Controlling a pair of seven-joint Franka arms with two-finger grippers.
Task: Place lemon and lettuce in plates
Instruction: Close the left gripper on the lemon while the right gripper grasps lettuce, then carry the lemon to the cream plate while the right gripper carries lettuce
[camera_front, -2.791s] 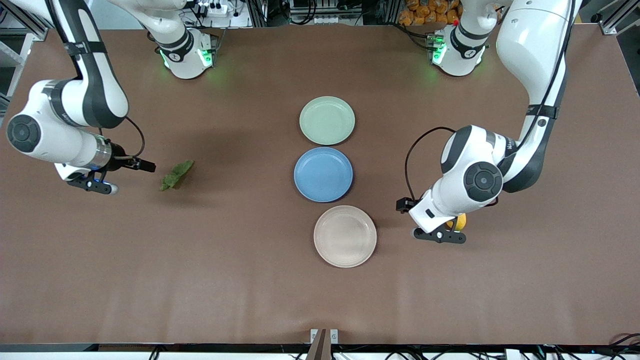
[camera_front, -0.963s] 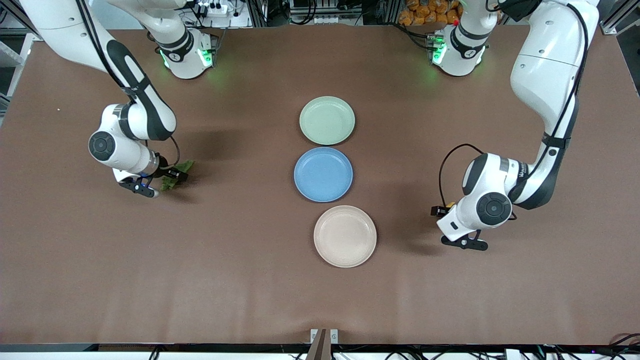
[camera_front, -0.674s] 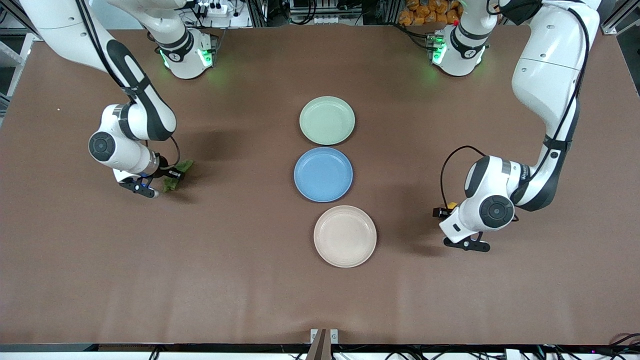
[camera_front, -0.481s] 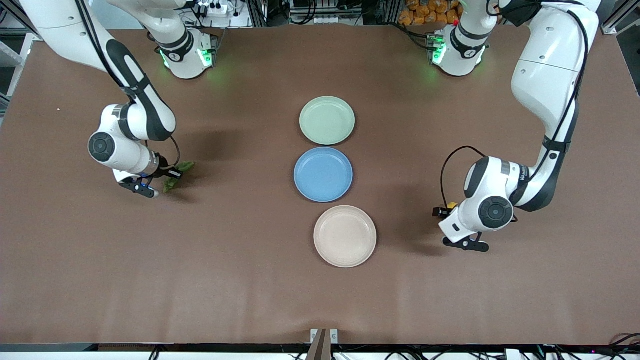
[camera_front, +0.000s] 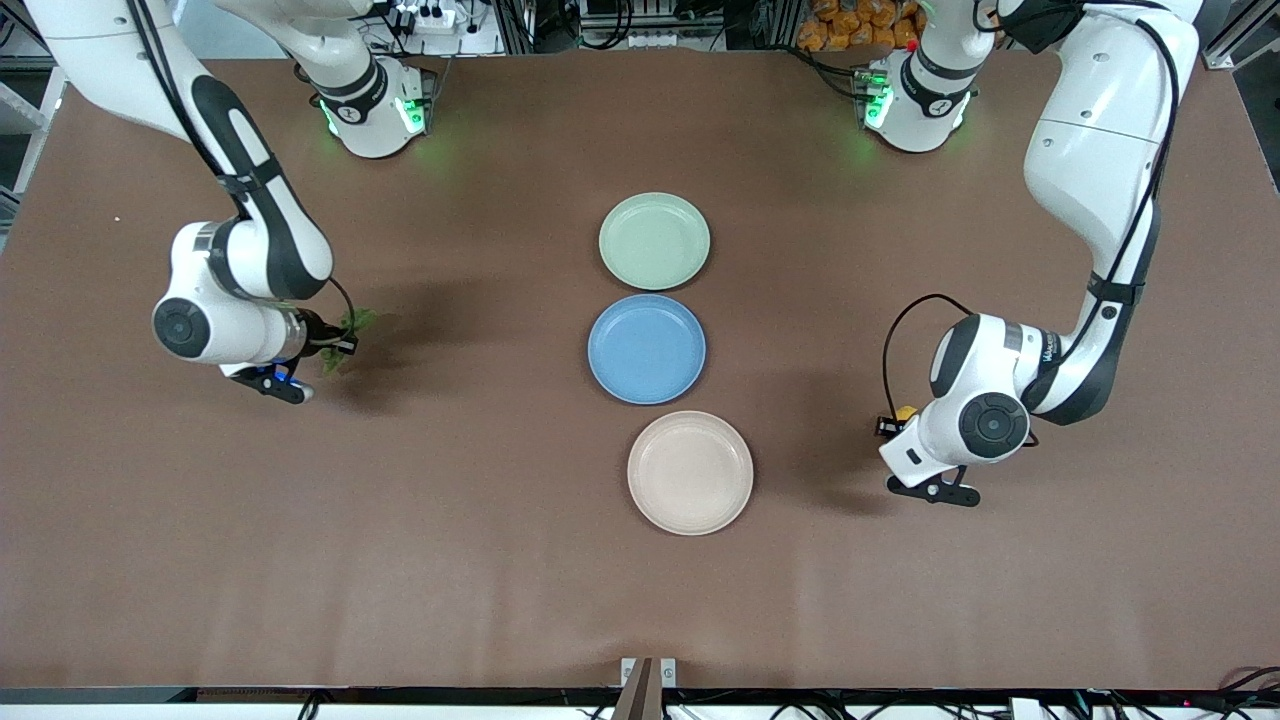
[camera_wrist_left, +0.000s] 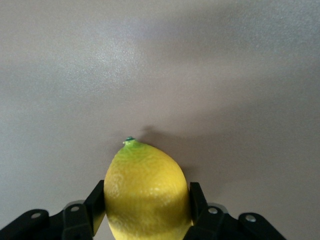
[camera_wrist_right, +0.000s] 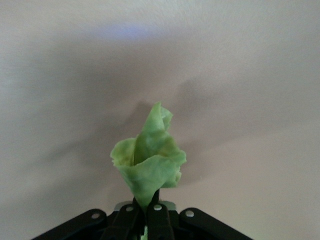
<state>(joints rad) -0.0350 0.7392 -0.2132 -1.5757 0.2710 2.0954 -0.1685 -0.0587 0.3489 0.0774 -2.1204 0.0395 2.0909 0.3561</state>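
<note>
On my feed the left end effector is clamped on the small oval bright yellow lemon with a green-tipped point; its black fingers press both flanks of the fruit, whose tip points away from the wrist over bare brown worktop. From the front camera only a sliver of that lemon peeks out from under the left wrist, at the left arm's end of the worktop, and I cannot tell whether it is touching the surface. The right end effector is pinched tight on the stem end of the wrinkly green lettuce leaf, which stands crumpled straight out from the fingertips; in the front view the lettuce hangs at the right wrist over the right arm's end of the worktop, above its own shadow. Between my two end effectors, well apart from each, three round shallow plates sit in a column: the pale green plate nearest the bases, the blue plate in the middle, and the beige-white plate nearest the front camera. That beige-white plate is the one closest to the left end effector. All three plates hold nothing.
</note>
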